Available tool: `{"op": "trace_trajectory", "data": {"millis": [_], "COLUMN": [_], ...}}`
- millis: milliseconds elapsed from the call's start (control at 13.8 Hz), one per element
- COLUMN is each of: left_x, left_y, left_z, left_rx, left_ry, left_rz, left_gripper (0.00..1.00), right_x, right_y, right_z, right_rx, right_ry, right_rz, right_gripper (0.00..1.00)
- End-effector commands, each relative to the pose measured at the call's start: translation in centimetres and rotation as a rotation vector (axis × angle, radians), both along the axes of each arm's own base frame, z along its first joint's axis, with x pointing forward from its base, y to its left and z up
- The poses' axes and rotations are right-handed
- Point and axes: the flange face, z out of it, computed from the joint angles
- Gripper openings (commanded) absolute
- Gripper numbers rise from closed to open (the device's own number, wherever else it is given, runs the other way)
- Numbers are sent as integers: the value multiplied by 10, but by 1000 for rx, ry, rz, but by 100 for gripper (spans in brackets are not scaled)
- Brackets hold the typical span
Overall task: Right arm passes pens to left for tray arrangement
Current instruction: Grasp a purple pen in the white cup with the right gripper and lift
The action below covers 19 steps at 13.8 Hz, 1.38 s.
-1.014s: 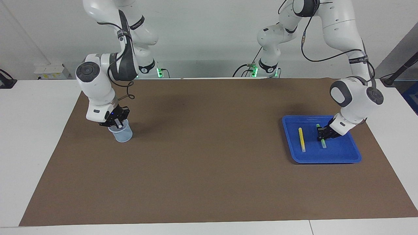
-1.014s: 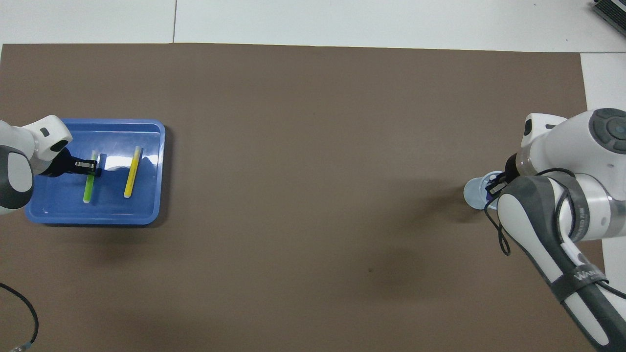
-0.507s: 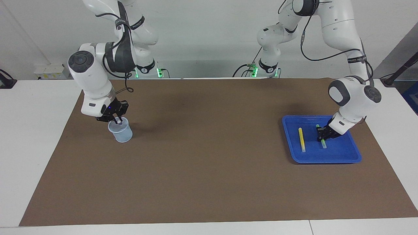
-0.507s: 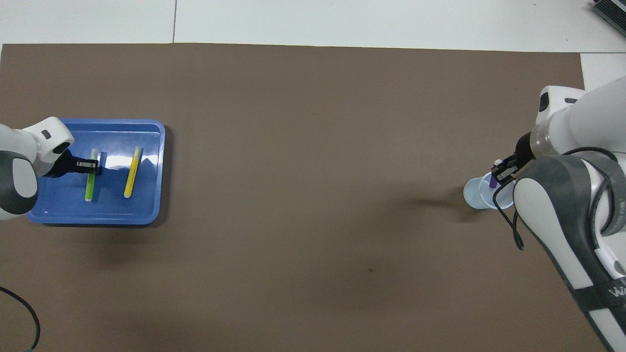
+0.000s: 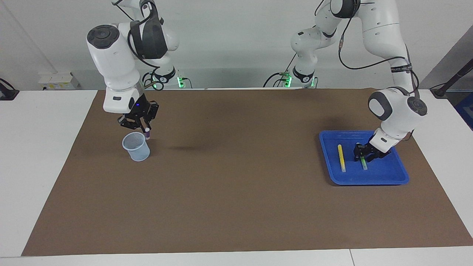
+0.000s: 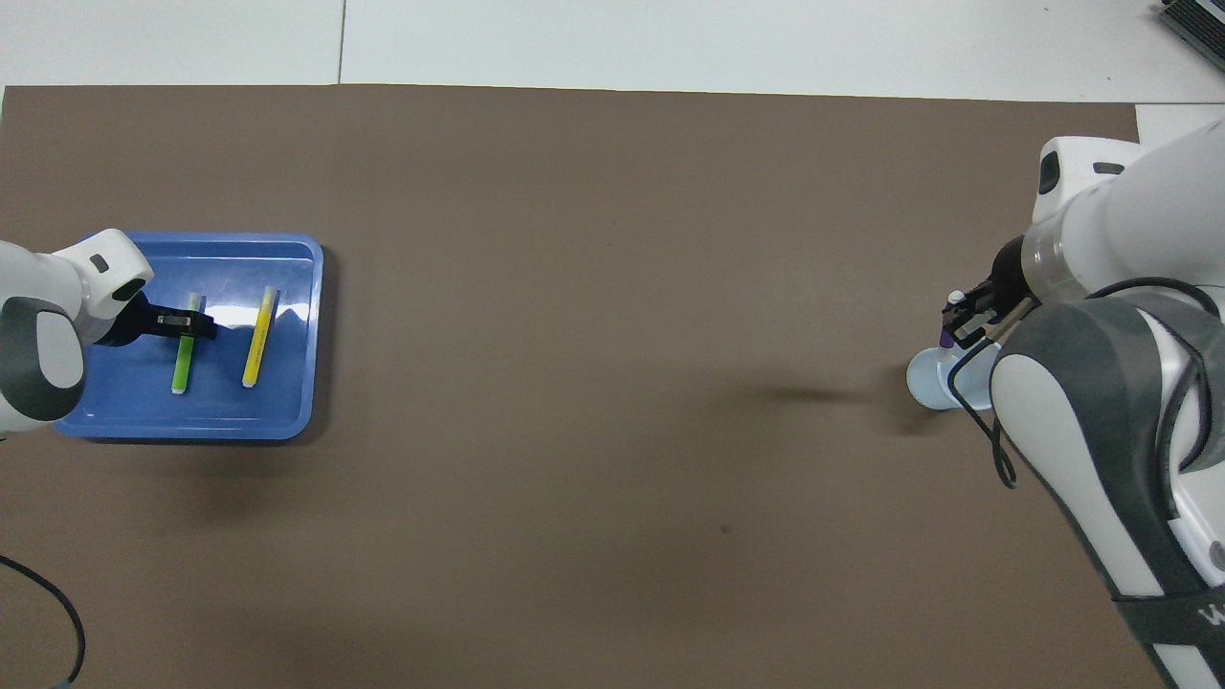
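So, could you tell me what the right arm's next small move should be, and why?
Probably carry the purple pen toward the table's middle for the handover: the right gripper holds it just above the cup, while the left gripper is over the green pen in the tray.

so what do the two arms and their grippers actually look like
Both arms are glossy white, rounded segments with dark grey joint caps and black cables along them. The right gripper is black with a small blue wrist light; the left gripper is black, no light. Dark bands with pale lettering wrap the forearms.
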Motion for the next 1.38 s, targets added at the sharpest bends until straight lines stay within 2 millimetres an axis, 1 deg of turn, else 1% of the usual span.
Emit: {"op": "trace_trajectory", "data": {"millis": [0,72,145,217,290,362,434,507,579,652,724,796,941,1014,1158,1303], "left_x": [1,3,7,11,16,20,23,25,26,25,24,23,21,21,20,20], "left_y": [2,2,2,0,-1,-3,-8,-11,-13,-14,-19,-26,-35,-40,-55,-71], "left_z": [-6,-2,4,9,20,31,42,52,66,75,87,98,117,122,128,132], "left_rx": [11,4,-7,-37,-61,-70,-84,-122,-147,-163,-189,-230,-343,-402,-519,-624], "left_ry": [0,2,14,31,42,53,60,59,49,40,32,28,28,40,75,117], "left_rz": [9,12,15,30,40,37,36,55,69,95,136,191,318,377,483,586], "left_gripper": [65,70,72,73,74,75,75,76,76,77,77,78,78,78,78,78], "right_x": [-4,-7,-9,-9,-9,-11,-16,-21,-25,-31,-34,-38,-47,-55,-70,-80], "right_y": [21,40,50,56,68,75,78,82,87,102,107,122,151,171,196,208], "right_z": [5,5,6,5,7,2,-4,-12,-17,-25,-26,-26,-29,-30,-33,-41], "right_rx": [106,146,182,216,253,282,325,400,460,487,503,528,593,625,688,744], "right_ry": [28,45,62,73,64,67,78,84,61,38,17,16,-24,-35,-48,-82], "right_rz": [-200,-288,-375,-447,-483,-516,-581,-643,-690,-701,-729,-780,-901,-948,-1061,-1123], "right_gripper": [0,0,0,0,0,0,0,0,0,0,0,0,0,0,0,0]}}
